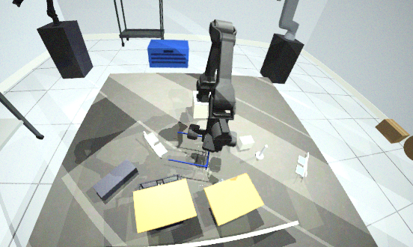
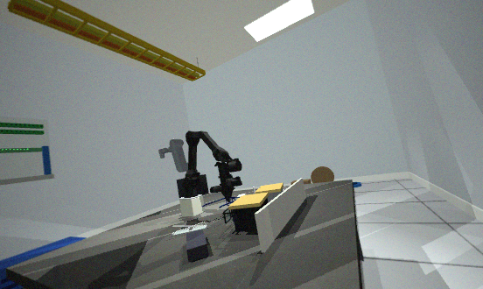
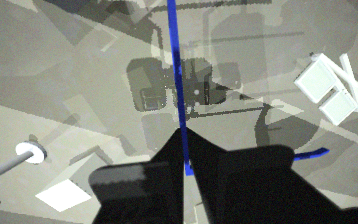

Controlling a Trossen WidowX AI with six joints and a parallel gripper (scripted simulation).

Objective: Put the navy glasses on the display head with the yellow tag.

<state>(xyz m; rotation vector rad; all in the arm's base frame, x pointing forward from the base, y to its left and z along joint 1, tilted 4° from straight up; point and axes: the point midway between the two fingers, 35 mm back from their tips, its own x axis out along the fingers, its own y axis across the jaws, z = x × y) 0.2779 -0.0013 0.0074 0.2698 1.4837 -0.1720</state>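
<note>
My gripper [image 1: 209, 148] [image 2: 228, 200] [image 3: 182, 131] points down, shut on the navy glasses [image 1: 187, 163] [image 3: 175, 45], which hang above the table. In the top view their bright blue temples point left, with the front bar at the fingertips. Two blocks with yellow tops stand nearer the front: the left block [image 1: 164, 206] [image 2: 248, 200] and the right block [image 1: 234, 198] [image 2: 269, 188]. A dark frame [image 1: 156, 183] is at the left block's back edge. Faint see-through outlines show under the glasses; I cannot tell which parts are heads or shadows, nor which bears the tag.
White glasses [image 1: 153, 141] [image 3: 316, 82] lie left of the gripper, and another white pair [image 1: 302, 164] lies right. A white cube [image 1: 245, 143] [image 3: 62, 194] and a white peg [image 1: 261, 152] [image 3: 30, 151] stand right. A slate box [image 1: 115, 180] [image 2: 197, 246] lies front left.
</note>
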